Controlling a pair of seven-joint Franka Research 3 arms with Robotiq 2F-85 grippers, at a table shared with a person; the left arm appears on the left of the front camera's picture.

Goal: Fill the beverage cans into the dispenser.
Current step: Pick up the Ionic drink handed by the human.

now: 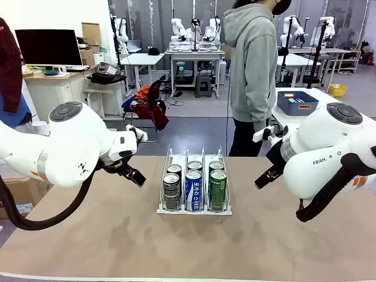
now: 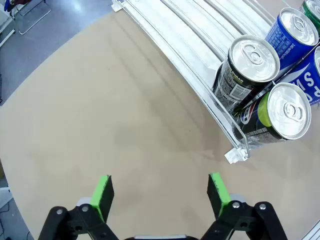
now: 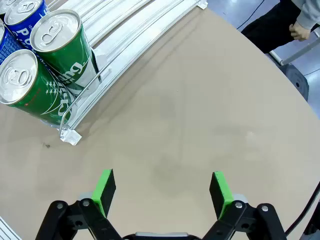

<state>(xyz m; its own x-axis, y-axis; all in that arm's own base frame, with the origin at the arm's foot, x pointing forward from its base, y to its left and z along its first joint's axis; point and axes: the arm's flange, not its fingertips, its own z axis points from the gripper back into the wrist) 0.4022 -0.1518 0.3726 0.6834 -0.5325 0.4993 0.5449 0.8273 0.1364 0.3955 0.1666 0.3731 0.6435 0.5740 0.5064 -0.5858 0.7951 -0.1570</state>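
Dispenser (image 1: 194, 211) sits mid-bench (image 1: 117, 235) with six beverage cans (image 1: 193, 188) in it, two per lane: dark ones (image 1: 171, 189) left, blue-and-white in the middle, green-and-white (image 1: 218, 187) right, all bunched at the near end. Left jaws and right jaws are both spread wide, holding nothing, hanging over bare bench either side of the rack. Person in a grey hoodie (image 1: 251, 59) stands at the far edge

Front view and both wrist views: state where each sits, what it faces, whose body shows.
Front view: on the robot's side, facing across the table at the person; left pincer and right pincer flank the rack.
Left wrist view: on the left wrist, looking down past its open pincer at the dark cans.
Right wrist view: on the right wrist, looking down past its open pincer at the green cans.
Both wrist views share the blue cans.
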